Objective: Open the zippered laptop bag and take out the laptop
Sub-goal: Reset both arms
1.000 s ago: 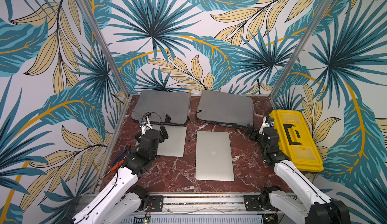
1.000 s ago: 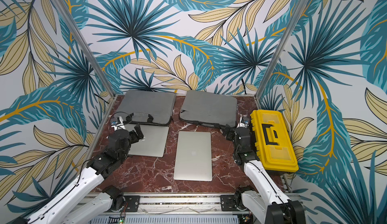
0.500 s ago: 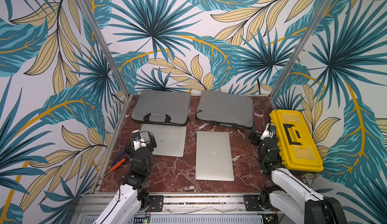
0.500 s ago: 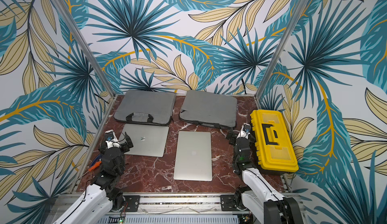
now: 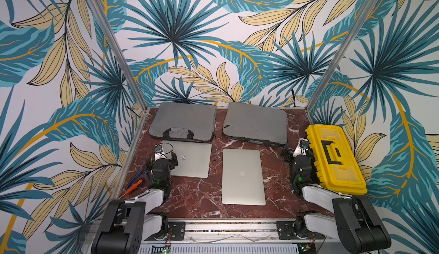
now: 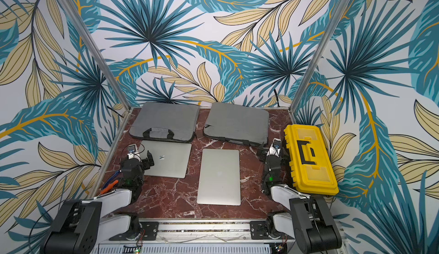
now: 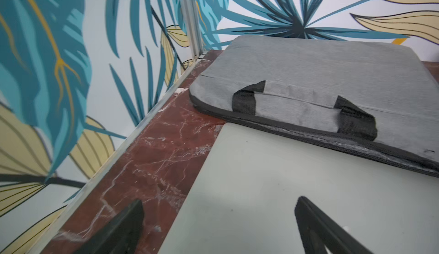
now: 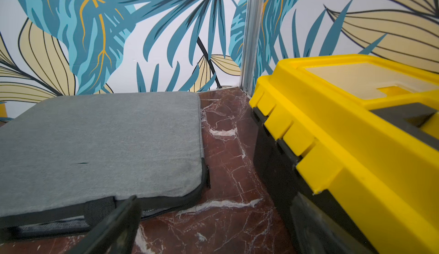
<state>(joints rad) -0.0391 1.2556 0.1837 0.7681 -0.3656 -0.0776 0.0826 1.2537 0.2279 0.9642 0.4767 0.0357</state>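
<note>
Two grey zippered laptop bags lie flat at the back of the table in both top views: both with black-strapped handles. A closed silver laptop (image 5: 192,160) (image 7: 285,181) rests just in front of the left bag, outside it. Another silver laptop (image 5: 242,176) lies in the middle. My left gripper (image 5: 162,161) (image 7: 218,214) hovers open over the first laptop's left edge, holding nothing. My right gripper (image 5: 298,154) (image 8: 218,207) is open and empty between the right bag's corner and the toolbox.
A yellow toolbox (image 5: 332,160) (image 8: 344,122) with a black handle stands along the right edge, close beside my right gripper. Orange- and blue-handled hand tools (image 5: 135,181) lie at the left edge. Patterned walls and metal posts close in the table on three sides.
Both arms have shifted at the elbows. The left gripper drew back from the left bag's front edge, the right one slightly back from the right bag's corner. Bags and laptops have not moved.
</note>
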